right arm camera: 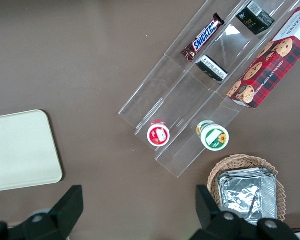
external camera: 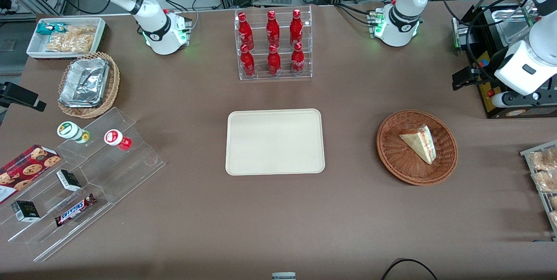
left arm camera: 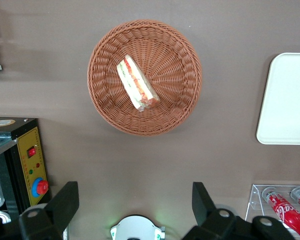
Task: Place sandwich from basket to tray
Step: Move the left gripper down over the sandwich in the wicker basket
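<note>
Sandwich [external camera: 420,143] lies in wicker basket [external camera: 391,153], tray [external camera: 275,141] bare beside it. Gripper [left arm camera: 135,206] hovers high above the table, farther from the front camera than the basket, fingers [left arm camera: 65,202] spread apart, empty.

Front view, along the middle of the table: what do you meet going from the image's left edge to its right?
Clear acrylic step shelf → tray → basket with the sandwich in it. The gripper hangs open above the table's working-arm end.
</note>
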